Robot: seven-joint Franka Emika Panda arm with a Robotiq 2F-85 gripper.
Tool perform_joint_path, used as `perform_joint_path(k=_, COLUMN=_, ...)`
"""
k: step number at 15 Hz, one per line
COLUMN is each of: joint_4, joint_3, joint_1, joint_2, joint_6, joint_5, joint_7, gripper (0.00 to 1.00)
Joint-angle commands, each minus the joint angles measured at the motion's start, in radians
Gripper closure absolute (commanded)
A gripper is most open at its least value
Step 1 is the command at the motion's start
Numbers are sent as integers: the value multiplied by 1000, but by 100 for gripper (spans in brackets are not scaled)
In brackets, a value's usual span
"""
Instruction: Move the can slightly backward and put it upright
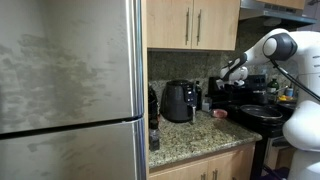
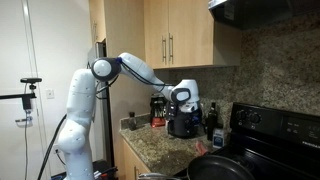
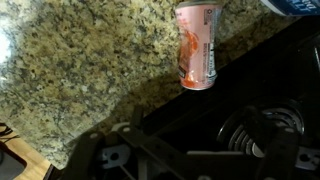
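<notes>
The gripper (image 1: 230, 73) hangs above the counter with its jaws apparently spread and nothing between them (the wrist view is dim there, so how wide is hard to judge). Just beyond it in that view runs the black stove (image 3: 270, 80), whose edge meets the speckled granite counter (image 3: 90, 70). The can (image 3: 197, 45) lies on its side on the granite, just beside the stove and apart from the gripper, its length running away from the camera. Past it, near the stove's far corner, a blue-and-white object (image 3: 292, 5) is cut off by the frame. Being round, the can could roll toward the stove if one finger touches it first, or slip while it is tipped upright in a shallow grip. Open granite lies on the side away from the stove; the counter's front edge is well off from the can, and the air fryer (image 1: 180, 101) stands farther from the stove.
</notes>
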Motion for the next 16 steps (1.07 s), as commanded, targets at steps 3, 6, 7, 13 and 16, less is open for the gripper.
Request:
perform_joint_path(k=3, joint_4=125, joint_3=-1, joint_1=6, joint_2=96, joint_6=-154, joint_5=160, joint_7=-115, gripper=0)
perform_joint_path(k=6, joint_4=182, joint_3=-13, joint_1=21, joint_2=155, joint_6=-154, joint_5=184, joint_7=-90, gripper=0)
perform_joint_path(k=7, joint_4=191, joint_3=-21, joint_1=31, joint_2=170, joint_6=-122, joint_5=172, joint_7=-60, gripper=0)
perform_joint_path(k=13, joint_4=175, joint_3=-25, joint_1=41, joint_2=162, joint_6=-101, joint_5=169, joint_7=-35, gripper=0)
perform_joint_path(k=16, joint_4=170, joint_3=-11, joint_1=39, joint_2=179, joint_6=-64, joint_5=155, joint_7=-132, gripper=0)
